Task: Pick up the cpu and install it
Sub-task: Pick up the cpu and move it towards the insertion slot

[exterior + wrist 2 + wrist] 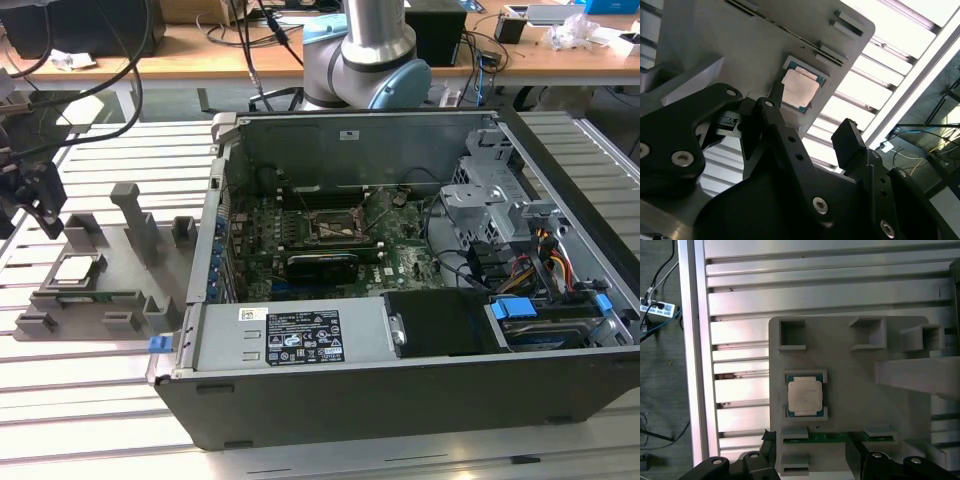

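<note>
The cpu (78, 268), a small square chip with a silver metal top, lies flat in its recess on the grey fixture tray (130, 292), at the exterior view's left beside the open computer case (400, 400). Both wrist views show the cpu (804, 396) (800, 89) seated in the tray (850, 380) (740, 40). My gripper (40, 205) hangs above the tray's left end, a little off the chip. It is open, and its black fingers (777, 95) stand wide apart with nothing between them. The gripper (812, 452) is near the tray's edge. The dark socket frame (330, 228) sits on the motherboard inside the case.
Upright posts (135, 215) rise from the tray close to the case wall. Inside the case are a labelled power supply (300, 335), a metal drive cage (480, 200) and bundled cables (545, 270). Everything rests on a slatted aluminium table (90, 400). The arm's base (370, 50) stands behind the case.
</note>
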Robot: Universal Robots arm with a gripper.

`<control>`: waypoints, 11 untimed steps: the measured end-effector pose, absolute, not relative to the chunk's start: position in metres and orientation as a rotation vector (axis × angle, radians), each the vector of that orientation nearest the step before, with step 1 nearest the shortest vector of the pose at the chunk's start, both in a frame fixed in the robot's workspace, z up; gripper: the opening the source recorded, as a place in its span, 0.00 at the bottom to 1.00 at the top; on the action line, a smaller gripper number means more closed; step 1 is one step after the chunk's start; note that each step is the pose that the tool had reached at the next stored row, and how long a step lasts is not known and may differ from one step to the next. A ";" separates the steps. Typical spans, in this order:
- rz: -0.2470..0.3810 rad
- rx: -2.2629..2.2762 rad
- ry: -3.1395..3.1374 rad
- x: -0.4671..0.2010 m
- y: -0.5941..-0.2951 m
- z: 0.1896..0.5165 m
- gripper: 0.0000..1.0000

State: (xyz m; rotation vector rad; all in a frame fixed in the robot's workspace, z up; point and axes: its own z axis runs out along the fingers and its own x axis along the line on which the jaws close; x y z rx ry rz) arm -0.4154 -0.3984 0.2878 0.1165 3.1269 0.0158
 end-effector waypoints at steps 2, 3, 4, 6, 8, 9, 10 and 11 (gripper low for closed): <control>0.016 0.117 3.127 -0.415 -0.398 0.286 0.66; 0.016 0.117 3.127 -0.415 -0.398 0.285 0.66; 0.016 0.117 3.127 -0.415 -0.398 0.285 0.66; 0.016 0.117 3.127 -0.415 -0.398 0.284 0.66; 0.016 0.116 3.127 -0.415 -0.398 0.282 0.66; 0.016 0.117 3.127 -0.415 -0.398 0.282 0.66; 0.016 0.117 3.127 -0.415 -0.398 0.281 0.66; 0.016 0.117 3.127 -0.415 -0.398 0.280 0.66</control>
